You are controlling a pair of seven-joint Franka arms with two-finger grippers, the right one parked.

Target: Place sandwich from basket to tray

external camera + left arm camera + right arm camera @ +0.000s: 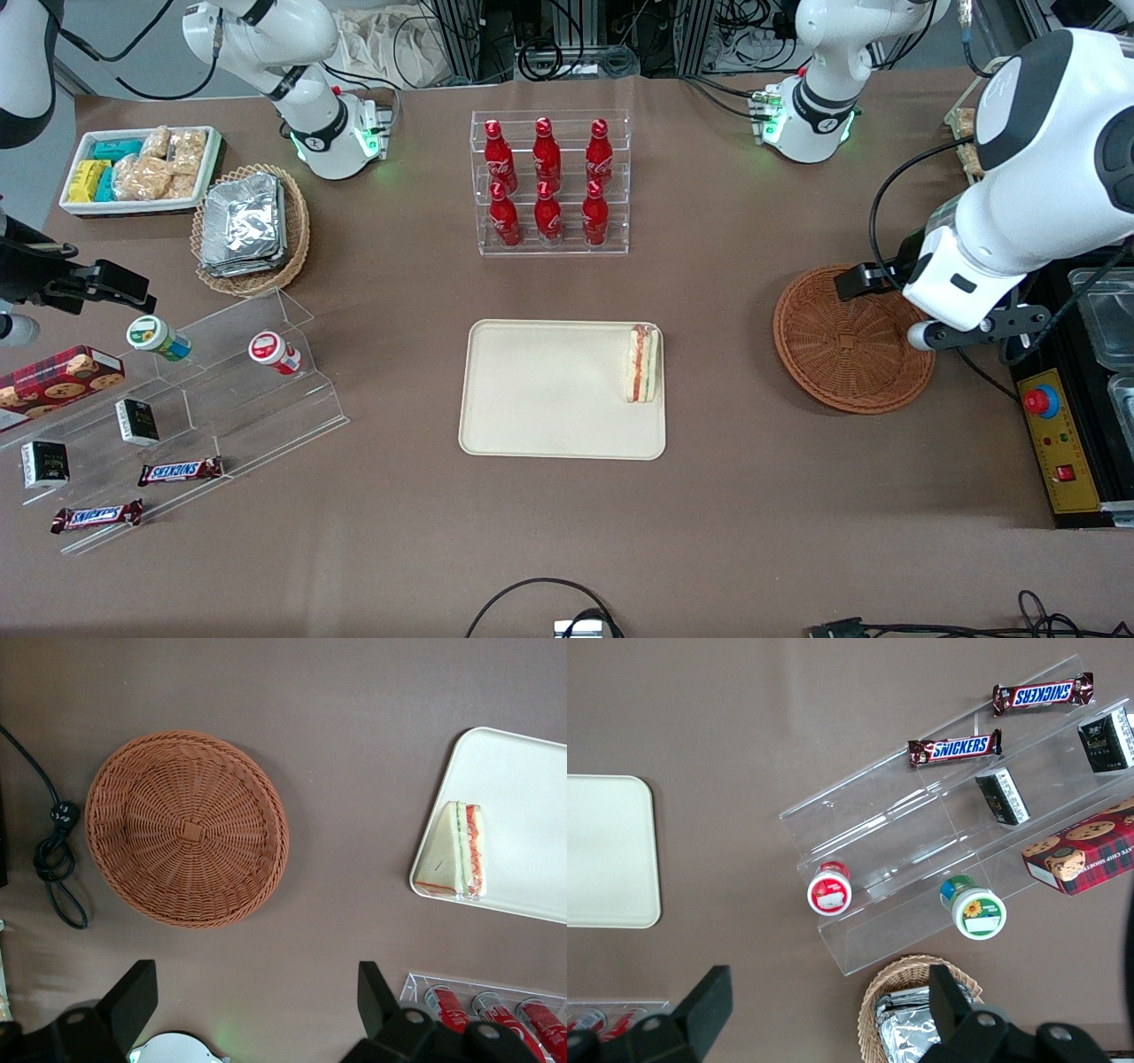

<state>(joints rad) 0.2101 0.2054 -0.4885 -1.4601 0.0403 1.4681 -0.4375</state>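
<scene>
The sandwich lies inside the cream tray, against the rim at the tray's end toward the working arm. It also shows in the left wrist view on the tray. The reddish-brown wicker basket holds nothing and shows whole in the left wrist view. My left gripper hangs high over the basket's rim, farther from the front camera than the basket's middle. Its fingers are open and hold nothing.
A clear rack of red bottles stands farther from the front camera than the tray. Toward the parked arm's end are a tan basket of foil packets, a white snack bin and a tiered acrylic stand. A control box flanks the basket.
</scene>
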